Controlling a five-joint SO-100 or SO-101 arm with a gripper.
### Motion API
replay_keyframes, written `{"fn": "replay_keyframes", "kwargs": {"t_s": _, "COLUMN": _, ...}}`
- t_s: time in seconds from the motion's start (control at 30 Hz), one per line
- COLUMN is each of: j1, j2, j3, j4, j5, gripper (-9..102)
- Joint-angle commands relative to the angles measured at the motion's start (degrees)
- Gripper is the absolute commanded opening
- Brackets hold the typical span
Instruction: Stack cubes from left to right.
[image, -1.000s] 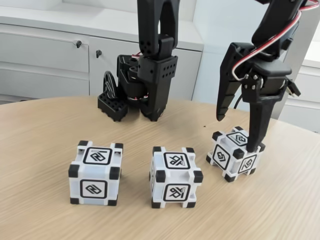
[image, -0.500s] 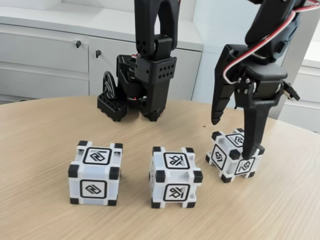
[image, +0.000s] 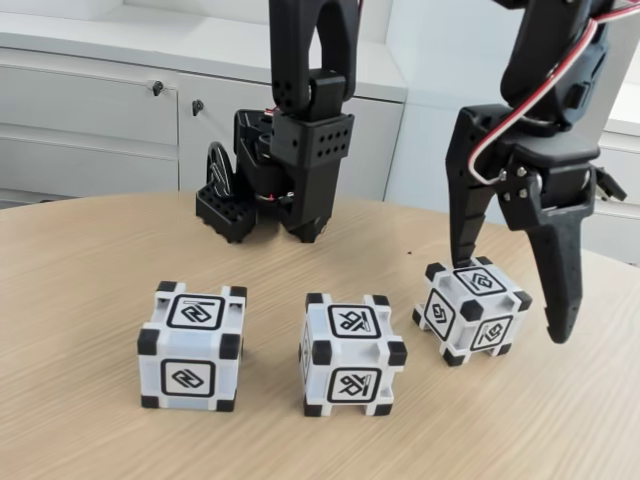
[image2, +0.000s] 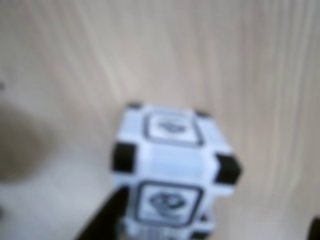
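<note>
The pincer (image: 514, 300), spread wide and empty, straddles the rightmost cube (image: 470, 309) resting on the bench (image: 80, 440), one finger behind it and one at its right.

Three cubes stand in a row on the table (image: 80, 260). The open gripper (image: 512, 298) straddles the right cube (image: 471, 309).

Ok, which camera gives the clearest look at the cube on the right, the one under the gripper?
The fixed view. There the right cube is sharp, with the open gripper straddling it, one finger on each side, and the other two cubes beside it on the table. The wrist view shows the same cube close up but blurred.
</note>
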Motion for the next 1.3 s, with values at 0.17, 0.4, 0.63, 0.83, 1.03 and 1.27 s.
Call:
{"fn": "replay_keyframes", "kwargs": {"t_s": 0.17, "j1": -0.4, "j2": 0.2, "j3": -0.4, "j4": 0.3, "j5": 2.5, "gripper": 38}}
{"fn": "replay_keyframes", "kwargs": {"t_s": 0.4, "j1": -0.5, "j2": 0.8, "j3": -0.4, "j4": 0.4, "j5": 4.5, "gripper": 38}}
{"fn": "replay_keyframes", "kwargs": {"t_s": 0.63, "j1": -0.5, "j2": 0.4, "j3": 0.4, "j4": 0.4, "j5": 5.1, "gripper": 37}}
{"fn": "replay_keyframes", "kwargs": {"t_s": 0.83, "j1": -0.5, "j2": 0.5, "j3": 3.7, "j4": 0.3, "j5": 4.8, "gripper": 37}}
{"fn": "replay_keyframes", "kwargs": {"t_s": 1.03, "j1": -0.5, "j2": 0.3, "j3": 3.9, "j4": -0.5, "j5": 5.1, "gripper": 37}}
{"fn": "replay_keyframes", "kwargs": {"t_s": 1.27, "j1": -0.4, "j2": 0.2, "j3": 3.9, "j4": -0.7, "j5": 1.3, "gripper": 37}}
